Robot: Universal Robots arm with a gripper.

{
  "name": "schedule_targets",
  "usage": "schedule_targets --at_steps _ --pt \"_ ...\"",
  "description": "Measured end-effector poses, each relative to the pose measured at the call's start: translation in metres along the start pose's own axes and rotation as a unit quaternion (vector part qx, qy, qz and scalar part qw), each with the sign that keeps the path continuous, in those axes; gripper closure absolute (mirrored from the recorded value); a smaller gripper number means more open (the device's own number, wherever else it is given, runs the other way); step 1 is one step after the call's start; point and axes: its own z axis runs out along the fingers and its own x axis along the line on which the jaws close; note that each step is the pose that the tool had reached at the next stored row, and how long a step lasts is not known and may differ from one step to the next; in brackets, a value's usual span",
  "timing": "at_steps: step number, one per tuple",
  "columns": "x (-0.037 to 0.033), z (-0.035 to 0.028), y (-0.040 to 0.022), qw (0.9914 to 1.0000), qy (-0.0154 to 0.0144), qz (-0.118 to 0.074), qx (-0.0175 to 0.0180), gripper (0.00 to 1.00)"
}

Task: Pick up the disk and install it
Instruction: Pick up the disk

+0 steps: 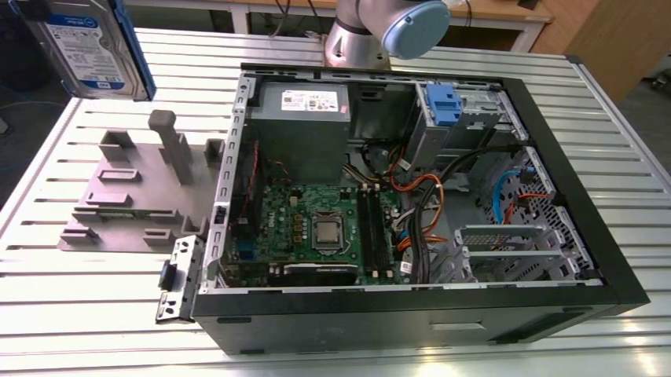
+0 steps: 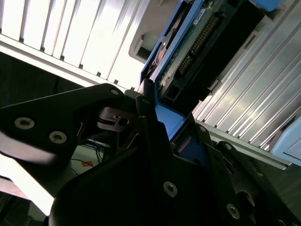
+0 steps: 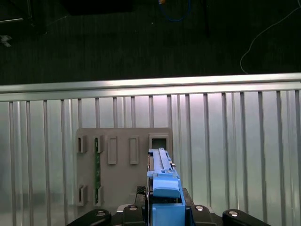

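The end effector (image 3: 163, 214) is clamping the disk (image 1: 89, 47) edge-on, holding it in the air above the grey holder (image 1: 126, 196) on the slatted surface (image 1: 84, 314), beside the open computer case (image 1: 367, 310).

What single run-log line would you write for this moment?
claw: shut on disk | disk: lifted clear of grey holder | computer case: open, disk not installed

Hand (image 2: 162, 110) grips disk (image 2: 197, 40), slatted table (image 2: 61, 33) behind
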Motion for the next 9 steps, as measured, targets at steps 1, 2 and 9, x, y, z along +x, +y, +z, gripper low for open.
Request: schedule_targets --at_steps 1,2,9 --pt "0.0000 -0.0008 0.0000 1.00000 0.0000 0.000 0.0000 0.64" --pt "0.0000 -0.0015 0.0000 1.00000 0.0000 0.000 0.0000 0.64" --pt "0.0001 -0.0045 0.0000 1.00000 0.0000 0.000 0.0000 0.64"
